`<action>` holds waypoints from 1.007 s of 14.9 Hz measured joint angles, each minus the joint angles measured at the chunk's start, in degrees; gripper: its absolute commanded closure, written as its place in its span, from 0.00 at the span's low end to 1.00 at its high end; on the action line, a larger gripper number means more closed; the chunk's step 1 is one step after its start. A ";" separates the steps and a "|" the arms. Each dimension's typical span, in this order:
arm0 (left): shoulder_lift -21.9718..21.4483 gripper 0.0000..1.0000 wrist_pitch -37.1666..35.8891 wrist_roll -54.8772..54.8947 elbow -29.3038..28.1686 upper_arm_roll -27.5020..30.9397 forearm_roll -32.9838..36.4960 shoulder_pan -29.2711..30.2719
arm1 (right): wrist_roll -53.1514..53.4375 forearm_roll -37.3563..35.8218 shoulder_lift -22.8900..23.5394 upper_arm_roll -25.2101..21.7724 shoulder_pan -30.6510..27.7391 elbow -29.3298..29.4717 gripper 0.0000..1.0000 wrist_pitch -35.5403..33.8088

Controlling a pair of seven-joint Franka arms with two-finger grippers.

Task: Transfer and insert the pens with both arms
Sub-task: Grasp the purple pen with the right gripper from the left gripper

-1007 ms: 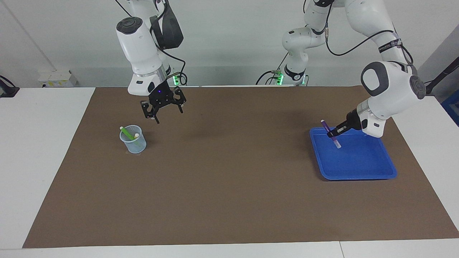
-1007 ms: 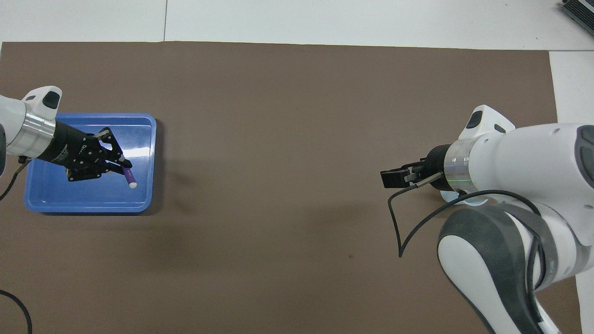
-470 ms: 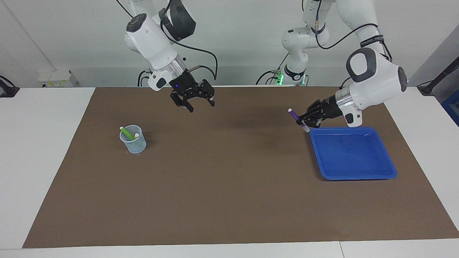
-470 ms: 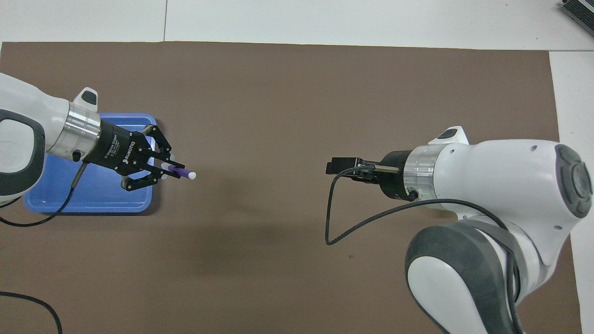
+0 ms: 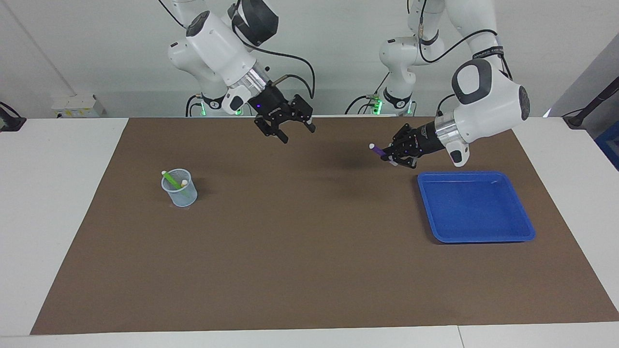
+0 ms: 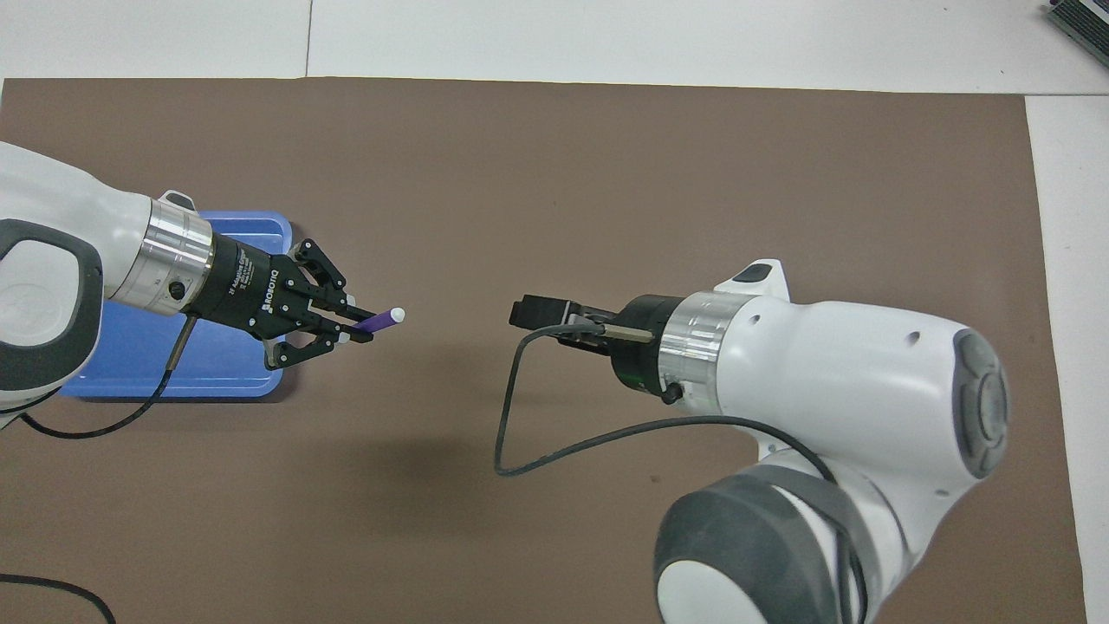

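My left gripper (image 5: 390, 155) (image 6: 357, 321) is shut on the dark purple pen (image 5: 379, 151) (image 6: 378, 320). It holds the pen in the air over the brown mat, just off the blue tray's (image 5: 476, 209) (image 6: 139, 368) edge, whitish tip toward the table's middle. My right gripper (image 5: 298, 135) (image 6: 522, 313) hangs open and empty over the mat, pointing at the pen's tip with a gap between them. The clear cup (image 5: 180, 189) stands toward the right arm's end and holds the green pen (image 5: 170, 180) and a second pen's whitish tip (image 5: 184, 182). In the overhead view the right arm hides the cup.
The brown mat (image 5: 309, 270) covers most of the white table. The blue tray has nothing in it. A black cable (image 6: 554, 442) loops down from the right wrist. A thin black stand (image 5: 592, 104) rises at the left arm's end of the table.
The left gripper lifted the purple pen out of the tray and carried it toward the table's middle. The right gripper swung from beside the cup toward the middle too.
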 measured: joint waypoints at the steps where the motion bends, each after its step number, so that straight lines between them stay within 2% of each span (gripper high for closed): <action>1: -0.67 1.00 0.03 -0.69 -0.43 -0.01 -0.20 -0.51 | 1.37 0.00 0.67 0.03 1.93 0.01 0.12 2.65; 4: -2.97 1.00 1.25 -3.23 -2.51 -0.05 -0.75 -2.24 | 5.33 0.00 4.37 0.10 7.01 2.03 0.15 8.75; 6: -4.73 1.00 1.46 -4.19 -4.12 0.01 -1.19 -2.37 | 7.09 0.00 7.16 0.10 8.64 5.05 0.29 9.41; 8: -5.85 1.00 1.66 -5.44 -5.15 0.23 -1.50 -2.37 | 7.23 -0.21 8.93 0.10 8.90 6.31 0.37 11.19; 15: -6.19 1.00 2.72 -7.19 -5.77 0.44 -2.61 -2.24 | 7.23 -0.37 11.56 0.08 10.44 6.92 0.40 13.74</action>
